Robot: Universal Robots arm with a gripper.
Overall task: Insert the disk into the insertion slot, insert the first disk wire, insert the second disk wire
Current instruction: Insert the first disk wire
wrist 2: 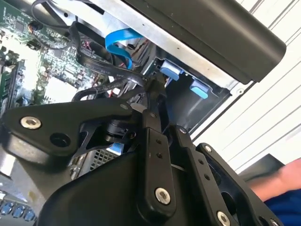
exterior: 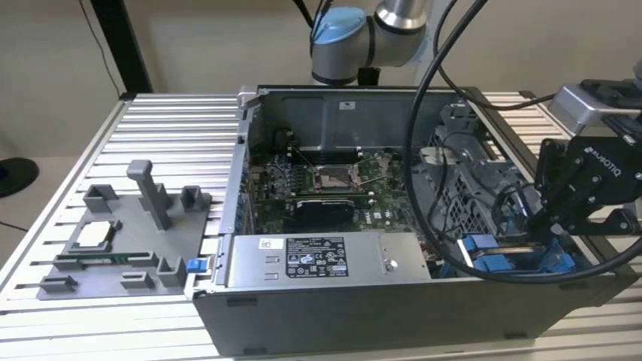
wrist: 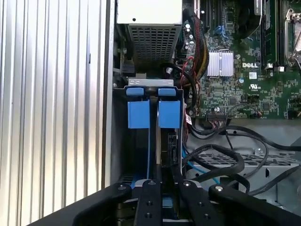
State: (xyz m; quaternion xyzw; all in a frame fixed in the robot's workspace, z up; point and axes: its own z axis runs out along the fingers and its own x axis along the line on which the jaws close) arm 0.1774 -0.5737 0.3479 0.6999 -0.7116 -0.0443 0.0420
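Tool (exterior: 534,232), pressed together, points into the blue-railed insertion slot (wrist: 139,114) inside the open computer case (exterior: 401,320).

Metal and plastic
Ribbed, matt silvery metal bench (exterior: 161,120); grey sheet-metal insertion slot (wrist: 153,83) with smooth blue plastic tabs (wrist: 138,114).

White brand lettering, single word, on black housing of gripper (exterior: 542,224), exterior view; not transcribed.

Power supply (exterior: 401,248):
- black-and-white rating sticker (exterior: 314,258), rows of fine print and compliance marks, too small to read
- small white barcode label (exterior: 269,243) just beside sticker

Computer case (exterior: 301,113): small white label (exterior: 347,104) on back wall, unreadable.

Motherboard (wrist: 225,94), first wrist view:
- white maker's logo (wrist: 248,63)
- white sticker (wrist: 252,75)
- certification mark (wrist: 254,86)
- tiny silkscreen codes across board, illegible
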